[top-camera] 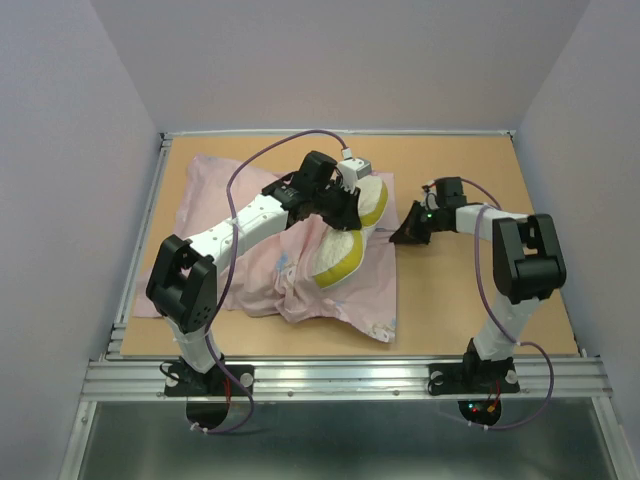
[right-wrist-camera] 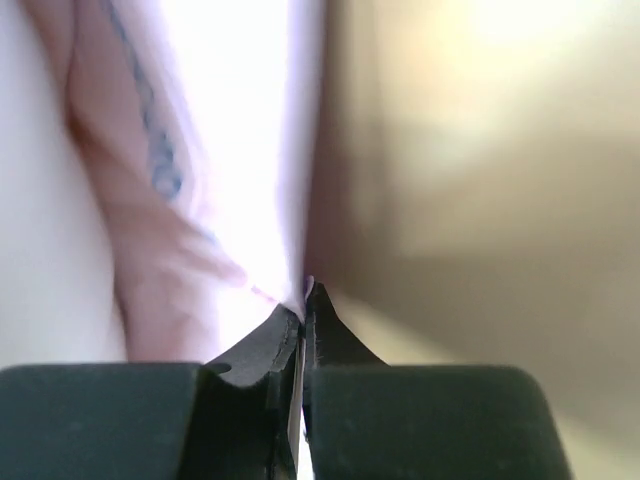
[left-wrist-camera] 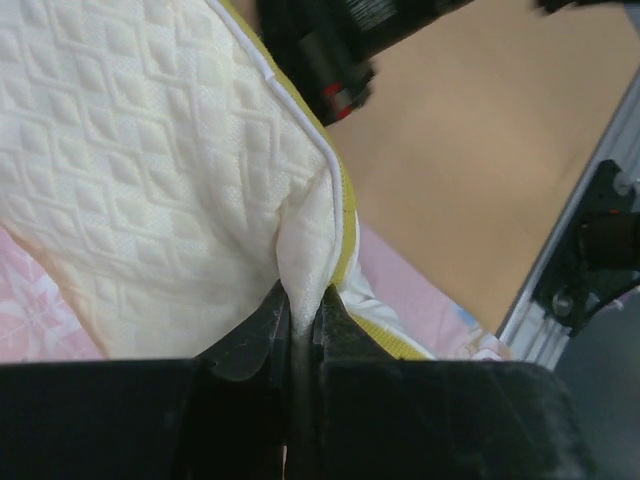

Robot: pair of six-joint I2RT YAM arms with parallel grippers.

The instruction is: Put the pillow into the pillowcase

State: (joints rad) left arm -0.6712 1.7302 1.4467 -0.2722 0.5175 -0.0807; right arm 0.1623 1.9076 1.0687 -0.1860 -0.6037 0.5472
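The cream-white pillow with its yellow side band lies bent on the pale pink pillowcase, mid-table. My left gripper is at the pillow's middle. In the left wrist view the left gripper is shut on a pinched fold of the pillow by its yellow seam. My right gripper is at the pillowcase's right edge, beside the pillow. In the right wrist view the right gripper is shut on a thin edge of the pillowcase, whose faint blue script shows.
The bare wooden table stretches right of the pillowcase. An aluminium rail runs along the near edge, and pale walls stand close on three sides. The right arm shows dark above the pillow in the left wrist view.
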